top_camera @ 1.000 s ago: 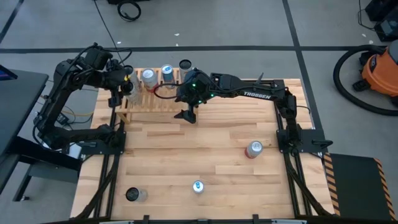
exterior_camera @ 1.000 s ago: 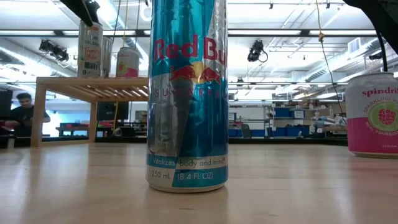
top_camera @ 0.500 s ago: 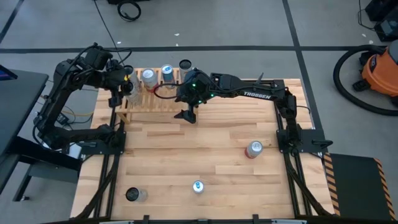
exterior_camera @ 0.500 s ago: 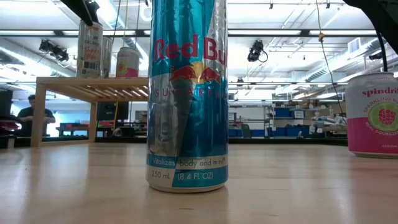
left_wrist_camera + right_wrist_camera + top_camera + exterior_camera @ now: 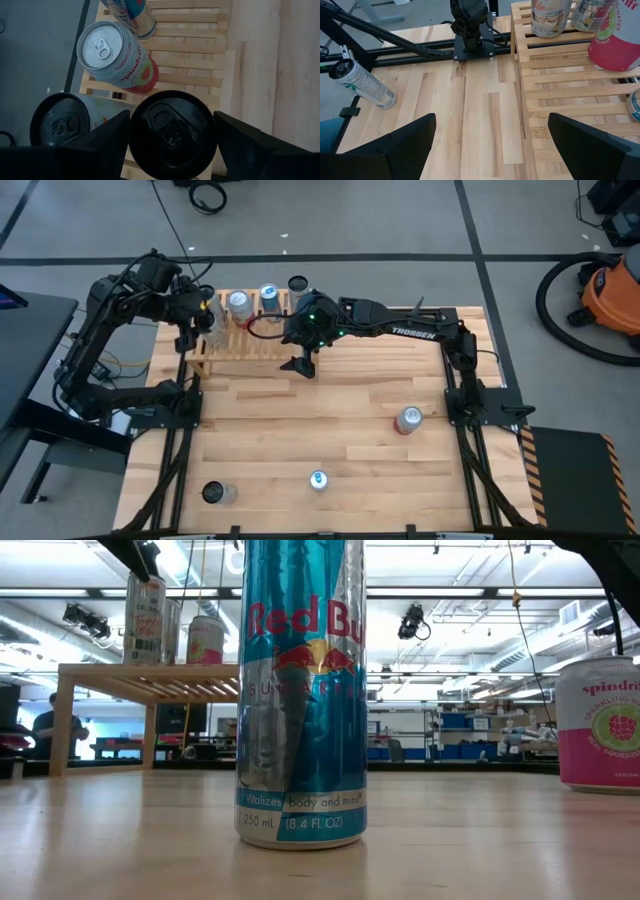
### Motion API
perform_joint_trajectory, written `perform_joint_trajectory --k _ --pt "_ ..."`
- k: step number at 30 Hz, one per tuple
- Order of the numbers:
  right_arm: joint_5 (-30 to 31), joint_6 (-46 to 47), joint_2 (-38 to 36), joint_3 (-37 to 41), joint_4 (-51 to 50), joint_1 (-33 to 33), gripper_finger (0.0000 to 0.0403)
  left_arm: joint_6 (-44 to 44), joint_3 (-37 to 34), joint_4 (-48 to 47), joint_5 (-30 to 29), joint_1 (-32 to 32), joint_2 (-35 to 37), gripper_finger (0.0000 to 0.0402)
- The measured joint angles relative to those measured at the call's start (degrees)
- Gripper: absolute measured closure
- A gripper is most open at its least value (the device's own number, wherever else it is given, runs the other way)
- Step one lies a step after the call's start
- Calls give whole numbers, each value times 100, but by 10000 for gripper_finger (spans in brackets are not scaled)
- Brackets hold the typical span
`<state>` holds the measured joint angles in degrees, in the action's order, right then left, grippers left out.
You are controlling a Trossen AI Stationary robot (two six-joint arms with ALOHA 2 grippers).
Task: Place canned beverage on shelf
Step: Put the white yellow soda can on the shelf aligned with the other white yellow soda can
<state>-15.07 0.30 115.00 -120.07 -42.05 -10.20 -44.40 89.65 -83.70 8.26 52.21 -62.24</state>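
The shelf (image 5: 250, 335) stands at the table's far left and bears several upright cans (image 5: 238, 303). At its left end stands a dark-topped can (image 5: 172, 132), also in the low view (image 5: 145, 620), with my left gripper (image 5: 172, 150) shut on it from above. A white can (image 5: 60, 122) and a pink-and-green can (image 5: 117, 57) stand close beside it. My right gripper (image 5: 487, 155) hangs open and empty over the table planks just before the shelf's near side (image 5: 302, 365). My left gripper pinches the dark-topped can between its two fingers (image 5: 107, 137), one on either side of the can's upper wall (image 5: 212, 127). The fingers slant down from above at the shelf's left end. The can is upright, its bottom (image 5: 145, 660) at the level of the slats.
A blue energy-drink can (image 5: 318, 479) stands near the front edge, a pink can (image 5: 407, 420) at the right, and a dark-topped can (image 5: 218, 493) stands at the front left. Bare planks (image 5: 330, 405) lie between them and the shelf. A person (image 5: 45, 720) stands far behind the table.
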Motion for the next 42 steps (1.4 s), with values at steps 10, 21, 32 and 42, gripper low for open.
perform_joint_trajectory --k 10,21,32,42 --pt "0 0 0 0 1 0 7 -157 -9 193 -263 2 2 88" --pt "0 0 0 0 0 0 7 -125 -9 216 -245 0 9 86" --pt "0 0 0 0 0 0 7 -118 -7 546 -440 0 135 86" --pt "1 0 0 0 -1 0 7 133 0 730 -447 0 441 86"
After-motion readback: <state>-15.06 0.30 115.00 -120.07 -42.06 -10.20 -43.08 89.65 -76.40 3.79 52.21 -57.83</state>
